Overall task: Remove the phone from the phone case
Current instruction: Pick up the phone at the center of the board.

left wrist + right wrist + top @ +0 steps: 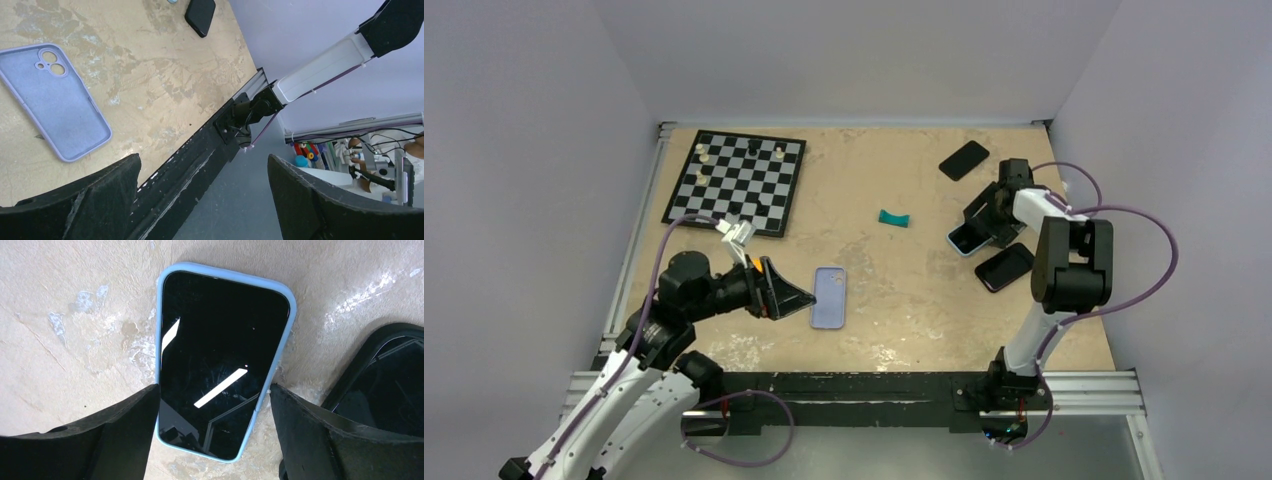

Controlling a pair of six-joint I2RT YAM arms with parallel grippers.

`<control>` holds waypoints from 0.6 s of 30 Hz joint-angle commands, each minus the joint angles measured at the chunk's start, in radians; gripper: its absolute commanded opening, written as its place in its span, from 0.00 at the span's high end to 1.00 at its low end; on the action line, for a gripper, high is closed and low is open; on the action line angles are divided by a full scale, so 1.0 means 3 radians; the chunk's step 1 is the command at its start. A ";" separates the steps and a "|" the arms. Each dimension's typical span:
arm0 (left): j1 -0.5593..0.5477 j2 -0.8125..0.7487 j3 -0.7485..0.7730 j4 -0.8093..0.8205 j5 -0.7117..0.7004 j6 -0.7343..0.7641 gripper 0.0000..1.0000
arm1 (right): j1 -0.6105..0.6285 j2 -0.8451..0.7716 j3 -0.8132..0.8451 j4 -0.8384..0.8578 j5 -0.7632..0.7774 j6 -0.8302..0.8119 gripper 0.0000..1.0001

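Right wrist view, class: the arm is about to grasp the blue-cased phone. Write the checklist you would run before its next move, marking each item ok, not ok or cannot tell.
1. Blue-cased phone lies flat, screen up: ok.
2. Right fingers open, one on each side of it: ok.
3. Fingers touching the case: cannot tell.
4. Black-cased phone lies apart from the blue one: ok.
5. Left fingers open and empty: ok.
6. Left fingers placed to help brace the phone: not ok, they are over by the empty lilac case.
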 commanded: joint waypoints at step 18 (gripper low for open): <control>-0.0009 -0.0288 -0.0068 0.0276 -0.0273 -0.0343 0.00 | -0.0005 0.0897 0.1084 -0.1010 0.0303 -0.0218 0.17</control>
